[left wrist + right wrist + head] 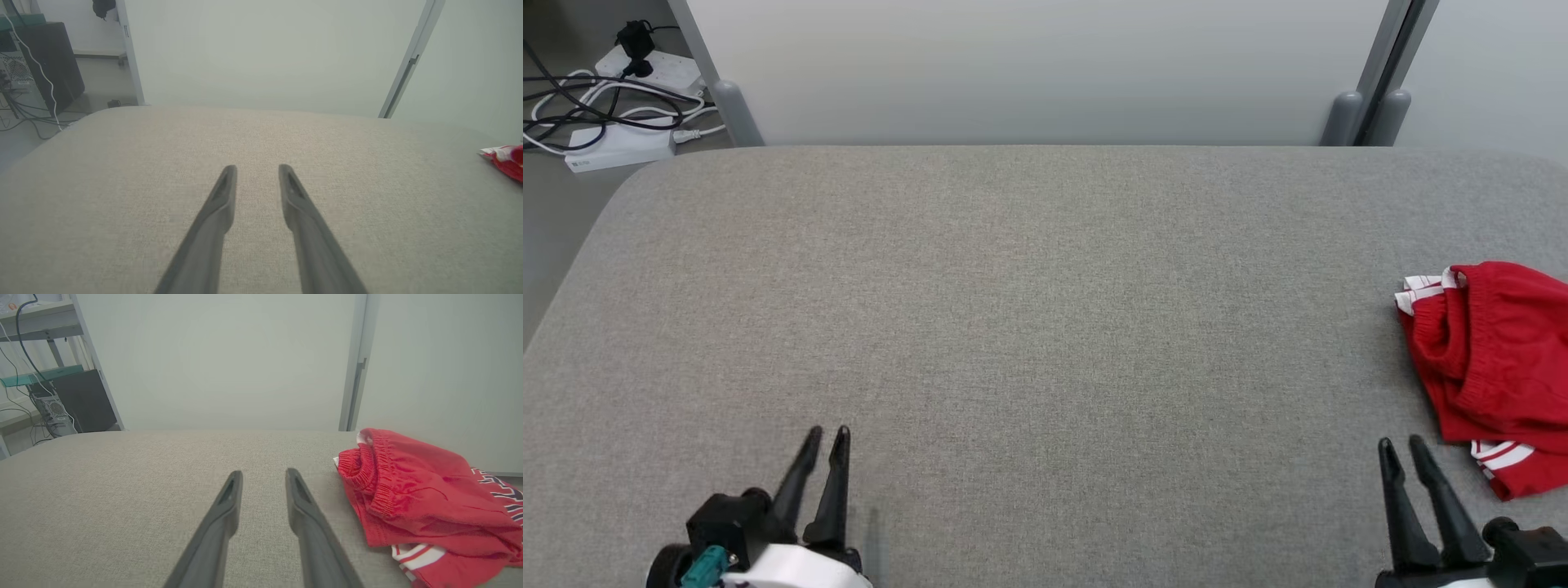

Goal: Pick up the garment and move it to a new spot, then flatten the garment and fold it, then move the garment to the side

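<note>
One garment [1494, 359], two grippers, one table [1045, 310]. The garment, red with white-striped trim, lies in a folded bundle on the grey fabric-covered table at the far right of the head view, partly cut off by that view's edge.

The right gripper [1400, 443] sits at the lower right, fingers parted by a narrow gap and holding nothing. The garment lies just ahead of it and to its right, near but not touching. In the right wrist view the ribbed waistband faces the fingertips [292, 475], with bare table between them.

The left gripper [829, 433] sits at the lower left, likewise slightly parted and empty-handed. It is well apart from the garment, most of the table's width lying between them; in the left wrist view only a small red corner shows at the right edge.

Two white power strips [621, 147] with tangled cables [572, 98] lie on the floor beyond the table's far left corner.
</note>
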Robot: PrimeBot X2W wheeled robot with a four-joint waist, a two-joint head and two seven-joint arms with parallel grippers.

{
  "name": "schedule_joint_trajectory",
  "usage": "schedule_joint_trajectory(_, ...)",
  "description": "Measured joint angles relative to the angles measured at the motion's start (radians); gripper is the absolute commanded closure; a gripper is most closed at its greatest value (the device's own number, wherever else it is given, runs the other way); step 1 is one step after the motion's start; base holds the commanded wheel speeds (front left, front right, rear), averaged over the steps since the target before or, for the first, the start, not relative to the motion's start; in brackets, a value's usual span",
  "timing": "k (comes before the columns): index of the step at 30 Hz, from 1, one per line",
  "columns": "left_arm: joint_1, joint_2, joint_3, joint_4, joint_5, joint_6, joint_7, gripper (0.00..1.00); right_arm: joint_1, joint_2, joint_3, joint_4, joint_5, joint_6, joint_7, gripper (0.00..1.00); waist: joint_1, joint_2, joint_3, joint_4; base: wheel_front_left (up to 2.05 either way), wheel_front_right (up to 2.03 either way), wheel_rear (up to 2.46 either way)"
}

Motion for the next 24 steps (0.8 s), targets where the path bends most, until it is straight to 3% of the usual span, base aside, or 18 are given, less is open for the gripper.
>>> schedule_joint_trajectory(24,0.023,-0.036,0.038,0.038,-0.212,-0.032,0.056,1.00,-0.005,-0.001,0.004,0.058,0.272,0.000,0.044,1.00,0.0003,0.0000,-0.009,0.003,0.00,0.00,0.00)
